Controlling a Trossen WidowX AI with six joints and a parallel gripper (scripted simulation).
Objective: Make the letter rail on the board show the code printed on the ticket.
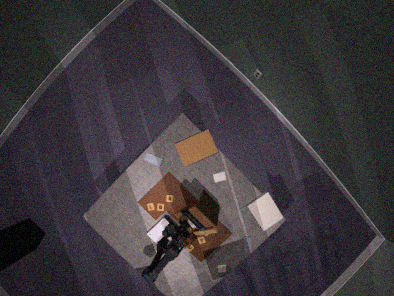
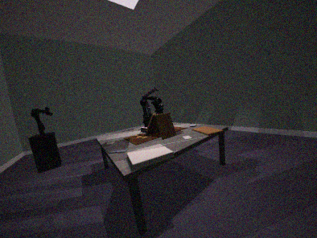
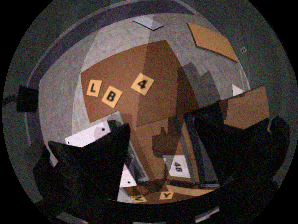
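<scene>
My gripper [image 1: 176,219] [image 3: 162,124] is open and empty, its fingers low at the slanted wooden board [image 2: 164,125]. The dark letter rail [image 3: 194,150] runs beside the right finger, which partly hides it; no tile shows in its visible part. The white ticket [image 3: 178,166] shows two characters, 4 and B or 8. Tile 4 [image 1: 169,198] [image 3: 142,84], tile B [image 1: 160,207] [image 3: 111,96] and tile L [image 1: 151,206] [image 3: 94,88] lie on the brown mat [image 1: 168,181] [image 3: 117,60]. Tile Y [image 1: 201,240] [image 3: 166,195] and another tile [image 1: 190,247] [image 3: 138,199] lie on the near side.
A white plate [image 1: 157,229] [image 3: 90,135] lies beside the left finger. An orange panel [image 1: 196,148] [image 2: 207,130] [image 3: 212,41], a cream block [image 1: 266,211] [image 2: 150,154], a small white card [image 1: 219,177] and a pale blue card [image 1: 153,159] lie on the counter. A second arm [image 2: 39,117] stands apart.
</scene>
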